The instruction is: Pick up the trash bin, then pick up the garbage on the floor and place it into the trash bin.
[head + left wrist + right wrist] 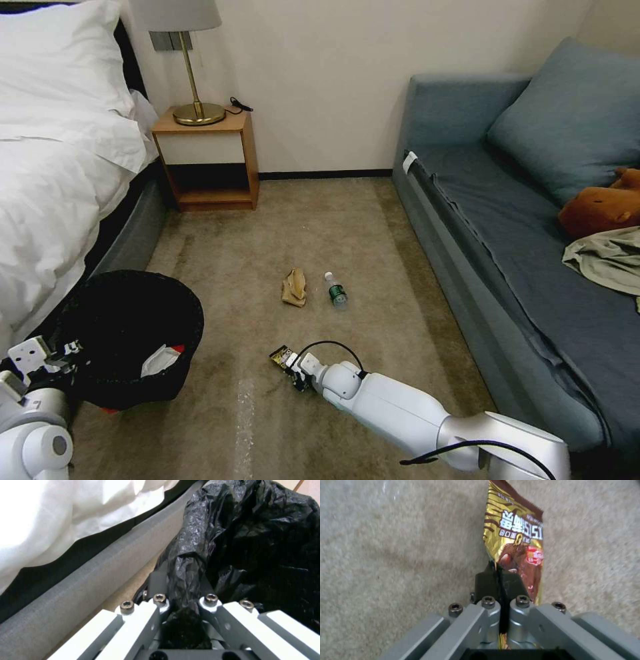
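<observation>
Nearest the head camera, at lower left, the left gripper [63,350] clamps the near rim of the trash bin [127,337]; in the left wrist view its fingers [158,581] pinch a fold of the crinkly black bag [253,542] that lines the bin. Inside the bin lie a white scrap and a sliver of red [160,359]. The bin stands close beside the grey bed base [100,575], under the hanging white bedding [47,200].

At lower centre, the right arm reaches forward and low over the beige carpet [373,220]. The right gripper [293,369] is closed on the gold-brown snack wrapper [280,355]; in the right wrist view the dark fingertips [488,585] meet on the wrapper's lower end [516,537], and the printed foil stands out past them above the carpet.

Farther out on the carpet, well apart from both grippers, lie the crumpled tan paper [294,287] and, just to its right, the small clear bottle [335,290] with a green label, on its side.

Along the right runs a blue sofa [507,220] bearing a blue cushion [573,113], a brown plush toy [600,203] and a pale cloth [607,257]. Against the far wall stands a wooden nightstand [207,160] with a brass lamp [193,67].
</observation>
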You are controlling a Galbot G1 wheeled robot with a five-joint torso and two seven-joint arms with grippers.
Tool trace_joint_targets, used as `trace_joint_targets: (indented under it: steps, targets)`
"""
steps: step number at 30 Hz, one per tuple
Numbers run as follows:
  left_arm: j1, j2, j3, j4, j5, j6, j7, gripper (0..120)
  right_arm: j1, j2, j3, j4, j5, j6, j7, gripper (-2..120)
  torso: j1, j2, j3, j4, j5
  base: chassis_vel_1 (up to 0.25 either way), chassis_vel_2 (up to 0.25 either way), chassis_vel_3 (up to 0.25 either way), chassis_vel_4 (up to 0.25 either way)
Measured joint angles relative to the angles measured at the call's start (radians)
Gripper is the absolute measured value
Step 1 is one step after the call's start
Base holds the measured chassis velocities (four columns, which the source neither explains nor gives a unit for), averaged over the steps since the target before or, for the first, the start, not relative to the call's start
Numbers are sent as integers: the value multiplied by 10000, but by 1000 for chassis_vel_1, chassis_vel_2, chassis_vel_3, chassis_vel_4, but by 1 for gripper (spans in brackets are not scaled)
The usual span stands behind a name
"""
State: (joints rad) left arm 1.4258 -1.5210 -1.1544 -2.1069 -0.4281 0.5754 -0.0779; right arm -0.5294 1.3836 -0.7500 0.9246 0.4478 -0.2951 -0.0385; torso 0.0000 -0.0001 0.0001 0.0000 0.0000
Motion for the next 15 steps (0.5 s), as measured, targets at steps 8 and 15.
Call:
trace_joint_targets:
  steps: [8,15]
  targets:
    - [-24,85,-73,95,-39,-26,0,4,17,-365,436,861,238,-176,74,0,0,0,-1,0,0,0,0,0,0]
    - [-92,173,-58,244,-47,-112,21,4,-110,-707,1094,1770,562,-428,236,0,0,0,-1,0,1,0,0,0,0]
